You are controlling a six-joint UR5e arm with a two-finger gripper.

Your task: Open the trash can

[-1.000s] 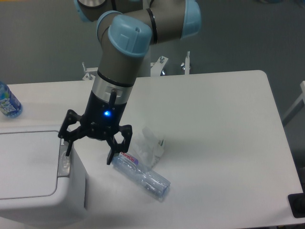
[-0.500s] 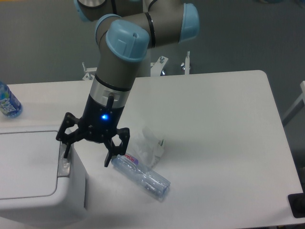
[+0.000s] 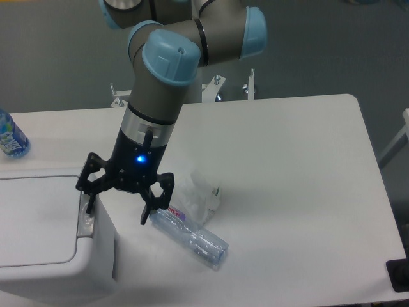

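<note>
The trash can [image 3: 45,256] is a large white boxy bin at the lower left, its flat lid panel [image 3: 35,220] lying closed. A small grey push bar [image 3: 86,216] sits on its right rim. My gripper [image 3: 117,214] hangs at the bin's right edge with its black fingers spread open. The left fingertip [image 3: 89,207] is right over the push bar; I cannot tell whether it touches. The right fingertip [image 3: 146,217] hangs past the bin's side, above the table. Nothing is between the fingers.
A crushed clear plastic bottle [image 3: 190,236] lies on the table just right of the gripper, with a crumpled clear wrapper [image 3: 198,194] behind it. A blue-labelled water bottle [image 3: 9,135] stands at the far left edge. The white table [image 3: 287,166] stretches to the right.
The gripper has shifted slightly left and down toward the push bar over the last second, and barely moved in the last half second. The lid stays closed.
</note>
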